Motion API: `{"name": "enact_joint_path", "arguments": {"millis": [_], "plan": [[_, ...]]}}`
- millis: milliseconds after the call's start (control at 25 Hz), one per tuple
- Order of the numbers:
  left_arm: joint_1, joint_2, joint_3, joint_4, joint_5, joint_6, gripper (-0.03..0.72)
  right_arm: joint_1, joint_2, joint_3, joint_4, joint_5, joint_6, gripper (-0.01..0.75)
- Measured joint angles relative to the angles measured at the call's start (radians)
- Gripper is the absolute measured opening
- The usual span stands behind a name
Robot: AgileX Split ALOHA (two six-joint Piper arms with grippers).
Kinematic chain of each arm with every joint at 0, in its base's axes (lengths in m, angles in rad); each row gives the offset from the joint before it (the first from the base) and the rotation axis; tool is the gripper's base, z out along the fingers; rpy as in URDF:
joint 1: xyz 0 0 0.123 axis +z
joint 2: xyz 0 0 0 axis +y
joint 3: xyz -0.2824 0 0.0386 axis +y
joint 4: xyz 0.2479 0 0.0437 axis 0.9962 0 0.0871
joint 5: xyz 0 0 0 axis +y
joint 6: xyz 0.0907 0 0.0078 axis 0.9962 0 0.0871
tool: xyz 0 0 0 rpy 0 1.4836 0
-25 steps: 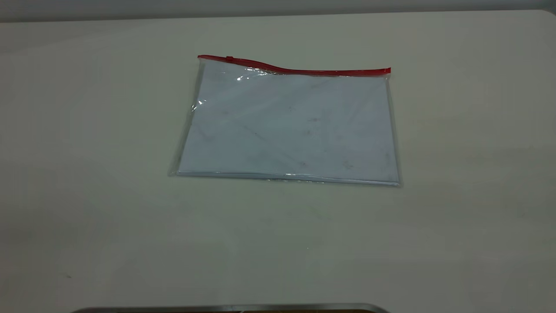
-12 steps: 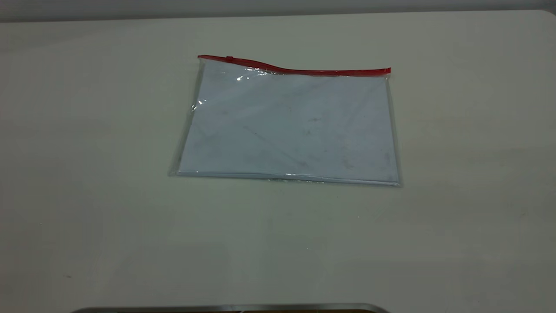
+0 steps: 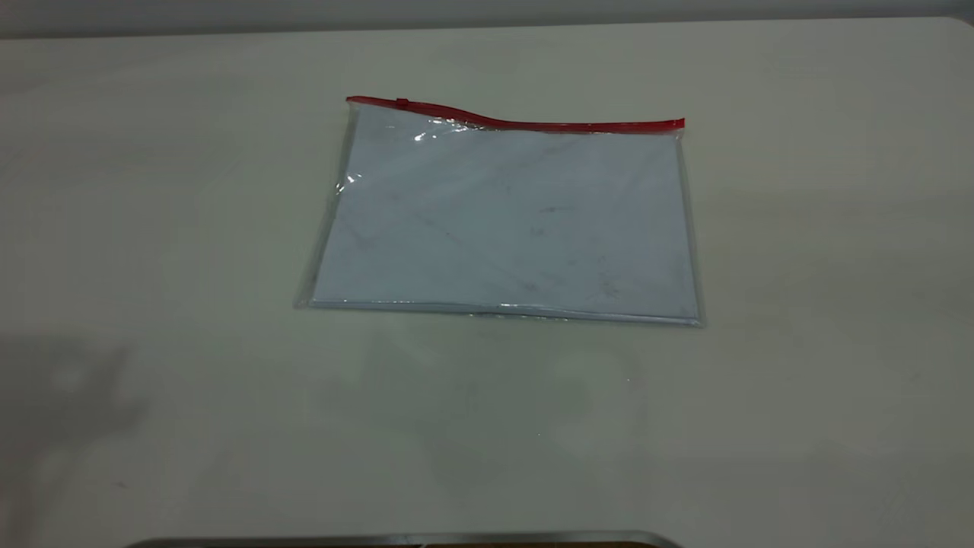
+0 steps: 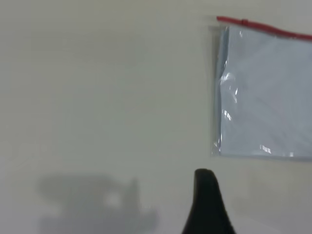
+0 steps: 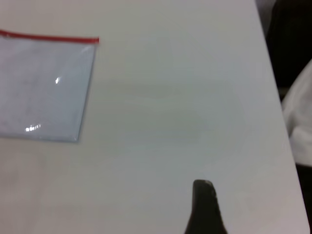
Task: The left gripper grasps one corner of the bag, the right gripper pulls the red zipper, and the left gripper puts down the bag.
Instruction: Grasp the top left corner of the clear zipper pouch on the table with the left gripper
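Here the bag point(image 3: 506, 217) lies flat mid-table point(image 3: 152, 228), red zipper point(image 3: 525, 122) along its far edge; whether either gripper is wide or narrow cannot be told, both hovering apart from it.

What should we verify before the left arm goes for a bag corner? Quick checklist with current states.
1. Flat clear plastic bag with white paper lies on the pale table, nothing on it: ok.
2. Thin red zipper strip on the far edge, small slider tab near its left end: ok.
3. Far-left corner exposed and slightly raised: ok.
4. Left gripper is short of the bag's near-left corner, no contact: ok.
5. Right gripper is clear of the bag's right edge: ok.
6. Jaws open on either arm: cannot tell.
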Motion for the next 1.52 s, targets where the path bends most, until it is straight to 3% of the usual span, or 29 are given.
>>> {"name": "enact_joint_path", "arguments": {"millis": [200,480,840,1080,1200,1520], "plan": [[0.0,0.26,-0.075,-0.127,-0.092,0.149,0.588,0.0,0.227,-0.021,0.034,-0.115,0.003,0.578],[0.0,0.593,-0.239,-0.303,-0.088,0.387,0.588,0.0,0.547,-0.023,0.085,-0.289,-0.01,0.578],[0.0,0.891,-0.397,-0.383,-0.092,0.53,0.588,0.0,0.869,-0.028,0.089,-0.507,-0.057,0.578],[-0.018,1.046,-0.502,-0.42,-0.095,0.605,0.588,0.005,1.022,-0.114,0.108,-0.533,-0.113,0.578],[-0.049,1.116,-0.556,-0.475,-0.099,0.675,0.588,0.057,1.08,-0.151,0.111,-0.538,-0.137,0.578],[-0.113,1.25,-0.658,-0.578,-0.147,0.81,0.588,0.281,1.173,-0.203,0.116,-0.544,-0.144,0.578]]}}
